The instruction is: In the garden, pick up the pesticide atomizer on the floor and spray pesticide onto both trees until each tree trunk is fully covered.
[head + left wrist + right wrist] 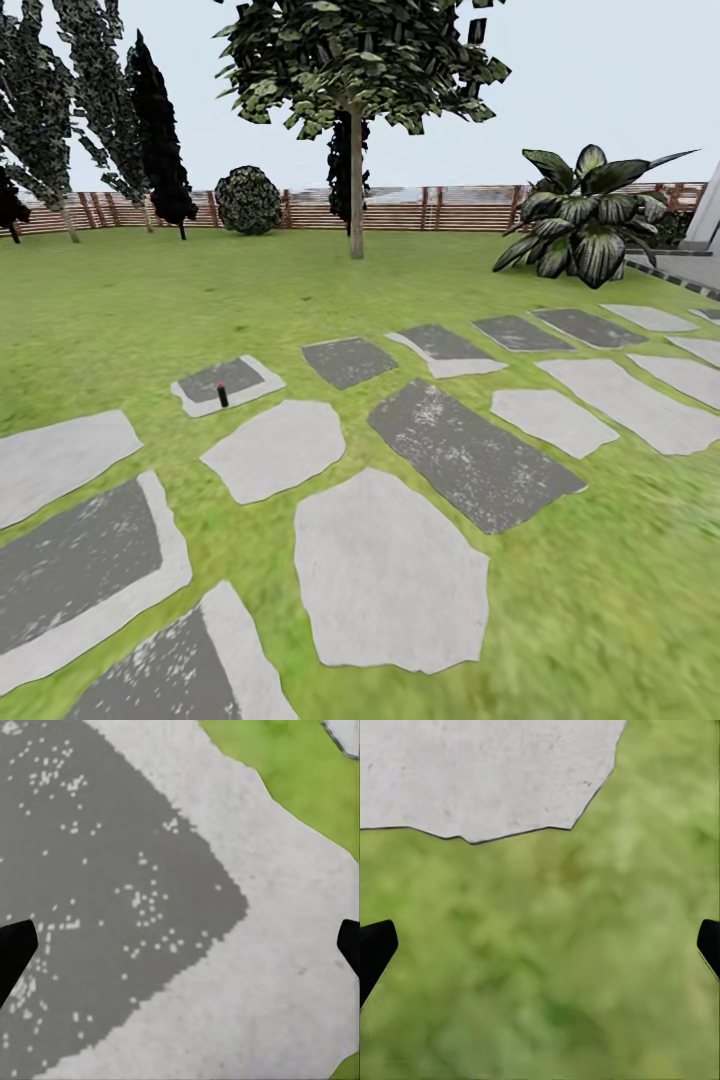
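A small dark pesticide atomizer point(222, 394) stands upright on a stepping stone point(205, 398) at eleven o'clock, likely light, rigid, best pinched mid-body, while both grippers, left point(180, 949) and right point(540, 949), hang spread and empty.

Lawn point(150, 300) with stepping stones point(385, 580) in front, fence point(400, 208) along the far edge.
Small upright atomizer point(222, 394) stands on a stone point(226, 384) left of centre, mid-distance. Tree point(355, 180) behind it, centre, before the fence. Round bush point(248, 200) left of the tree, at the fence. Tall trees point(60, 120) far left. Broad-leaved plant point(585, 215) right, beside the stones' far end.
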Motion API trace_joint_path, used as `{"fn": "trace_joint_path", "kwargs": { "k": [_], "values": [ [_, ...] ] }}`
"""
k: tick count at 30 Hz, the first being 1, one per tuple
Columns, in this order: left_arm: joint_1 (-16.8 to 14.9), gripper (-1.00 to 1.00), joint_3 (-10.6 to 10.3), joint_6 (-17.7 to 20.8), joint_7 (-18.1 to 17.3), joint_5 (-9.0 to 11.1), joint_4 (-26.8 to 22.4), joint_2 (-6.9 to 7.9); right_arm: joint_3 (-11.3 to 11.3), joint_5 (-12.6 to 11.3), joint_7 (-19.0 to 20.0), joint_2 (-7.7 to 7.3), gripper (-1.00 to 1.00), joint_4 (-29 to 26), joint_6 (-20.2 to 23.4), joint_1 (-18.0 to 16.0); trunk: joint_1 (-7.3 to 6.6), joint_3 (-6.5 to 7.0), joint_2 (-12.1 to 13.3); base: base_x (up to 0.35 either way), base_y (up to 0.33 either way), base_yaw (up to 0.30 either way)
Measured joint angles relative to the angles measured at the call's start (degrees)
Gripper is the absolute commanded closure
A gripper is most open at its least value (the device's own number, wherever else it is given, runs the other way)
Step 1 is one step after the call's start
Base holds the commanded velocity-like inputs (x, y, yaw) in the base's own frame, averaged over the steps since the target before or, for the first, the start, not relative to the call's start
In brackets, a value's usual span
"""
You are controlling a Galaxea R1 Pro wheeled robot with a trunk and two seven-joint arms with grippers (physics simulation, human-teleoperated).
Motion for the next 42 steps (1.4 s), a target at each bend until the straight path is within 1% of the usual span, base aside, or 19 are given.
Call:
{"fn": "trace_joint_path", "kwargs": {
  "k": [42],
  "values": [
    [0.00,-1.00,0.00,0.00,0.03,0.00,0.08,-0.01,0.00,0.00,0.00,0.00,-1.00,0.00,0.00,0.00,0.00,0.00,0.00,0.341,0.000,0.000]
  ]
}}
